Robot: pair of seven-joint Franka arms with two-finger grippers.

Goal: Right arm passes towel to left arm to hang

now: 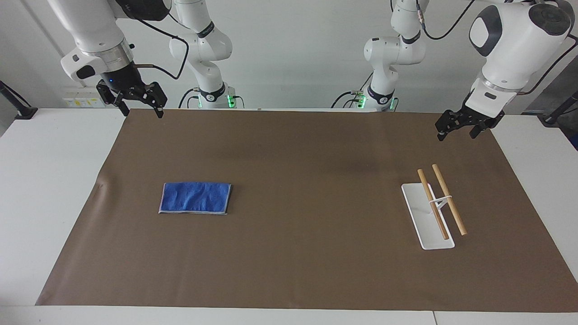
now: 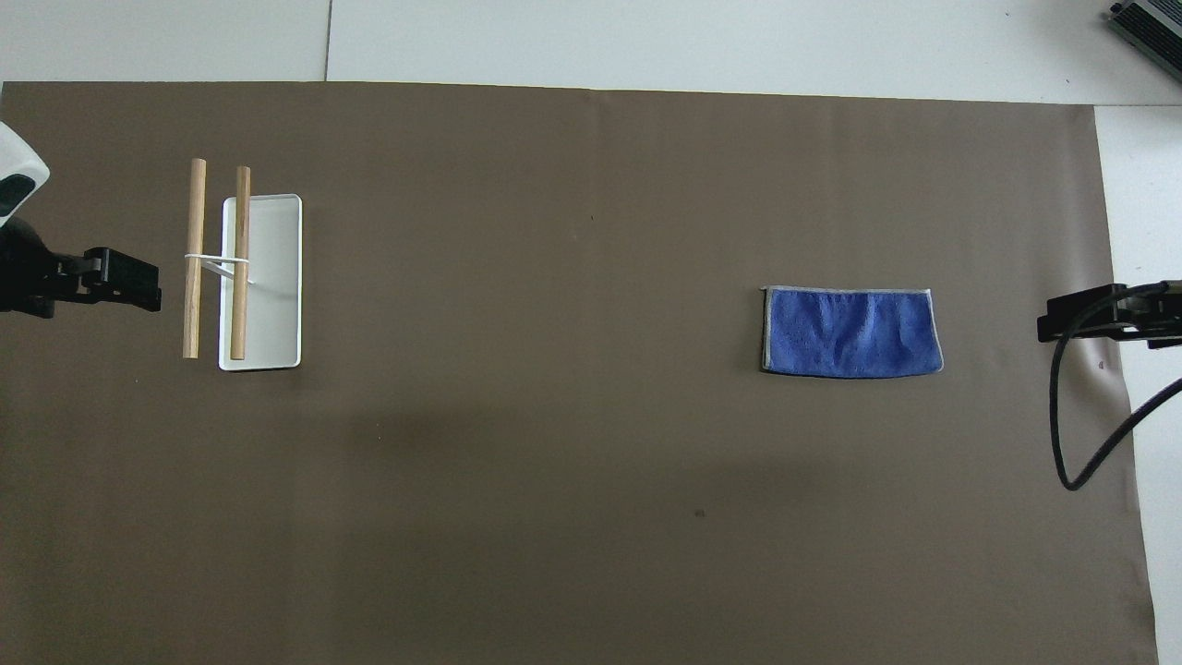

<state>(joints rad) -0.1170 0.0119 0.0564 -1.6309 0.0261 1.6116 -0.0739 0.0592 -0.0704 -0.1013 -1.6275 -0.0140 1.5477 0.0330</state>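
Note:
The blue towel (image 1: 195, 197) lies flat and folded on the brown mat, toward the right arm's end; it also shows in the overhead view (image 2: 851, 331). The right gripper (image 1: 141, 109) is open and empty, raised over the mat's edge at that end, apart from the towel; it also shows in the overhead view (image 2: 1062, 323). The left gripper (image 1: 457, 133) is open and empty, raised over the mat's edge at the left arm's end; it also shows in the overhead view (image 2: 138, 284). It hangs beside the rack's two wooden rods (image 1: 449, 198).
The rack has a white base plate (image 1: 426, 225) with a thin white stand that carries the two rods side by side (image 2: 241, 263). The brown mat (image 1: 307, 253) covers most of the white table. A black cable (image 2: 1062, 434) loops from the right wrist.

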